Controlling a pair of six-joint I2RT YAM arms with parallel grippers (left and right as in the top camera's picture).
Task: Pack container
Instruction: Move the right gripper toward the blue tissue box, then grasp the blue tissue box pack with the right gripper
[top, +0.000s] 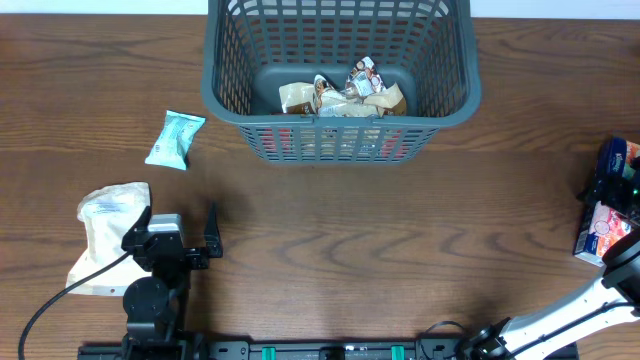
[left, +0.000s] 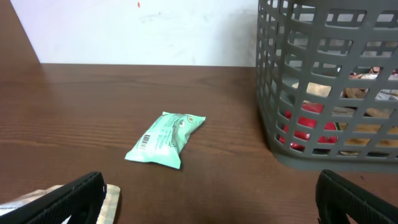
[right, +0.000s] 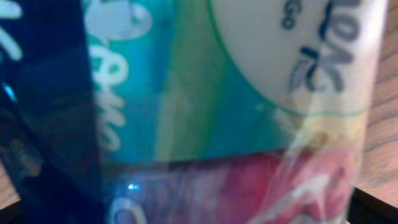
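Observation:
The dark grey slotted container (top: 225, 85) stands at the far middle of the table and holds several snack packets (top: 345, 95). In the left wrist view its wall (left: 273, 93) is at the right, with red and tan packets behind the slots. A teal packet (top: 175, 139) lies on the table left of it, also seen in the left wrist view (left: 165, 139). My left gripper (top: 178, 222) is open and empty, well above the table (left: 205, 208). My right gripper (top: 612, 200) is at the far right edge; a teal, white and red packet (right: 249, 93) fills its view and hides the fingers.
A beige-white bag (top: 105, 235) lies beside my left gripper's left finger, and its corner shows in the left wrist view (left: 111, 198). A blue, red and white packet (top: 600, 230) lies at the right edge. The table is brown wood.

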